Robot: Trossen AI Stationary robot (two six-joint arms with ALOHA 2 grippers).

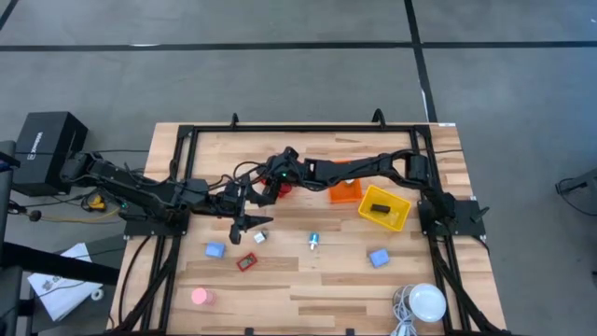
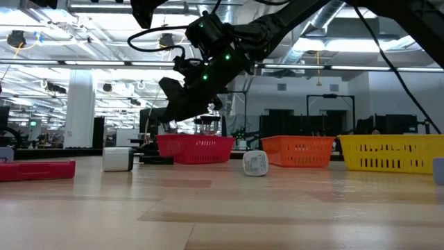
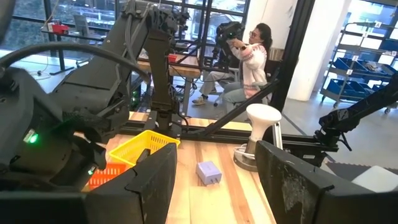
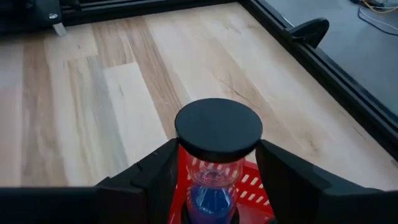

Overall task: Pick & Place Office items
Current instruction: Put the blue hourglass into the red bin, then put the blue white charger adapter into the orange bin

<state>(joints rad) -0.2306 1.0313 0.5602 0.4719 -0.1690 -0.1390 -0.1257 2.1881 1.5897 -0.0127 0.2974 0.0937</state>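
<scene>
My right gripper (image 4: 217, 152) reaches in from the table's right and hangs over the red basket (image 1: 285, 192), part open around a small clear cylinder with a black cap (image 4: 217, 126) and blue inside. My left gripper (image 1: 248, 227) is open above the table just left of the middle, touching nothing. On the wood lie two blue blocks (image 1: 215, 250) (image 1: 378, 257), a red-framed piece (image 1: 246, 262), a pink disc (image 1: 200, 297), a white bit (image 1: 259, 237) and a silvery bit (image 1: 314, 241). A black piece (image 1: 379, 209) lies in the yellow basket (image 1: 399, 217). My right gripper has its two fingers parted on either side of the capped cylinder, not gripping it. The cylinder stands upright in the red basket.
Red, orange (image 1: 343, 192) and yellow baskets stand in a row at mid-table. A white round lamp (image 1: 425, 302) sits at the near right corner. A black frame (image 1: 308, 127) edges the table. A person (image 3: 252, 59) sits in the room beyond. Bare wood lies near the front middle.
</scene>
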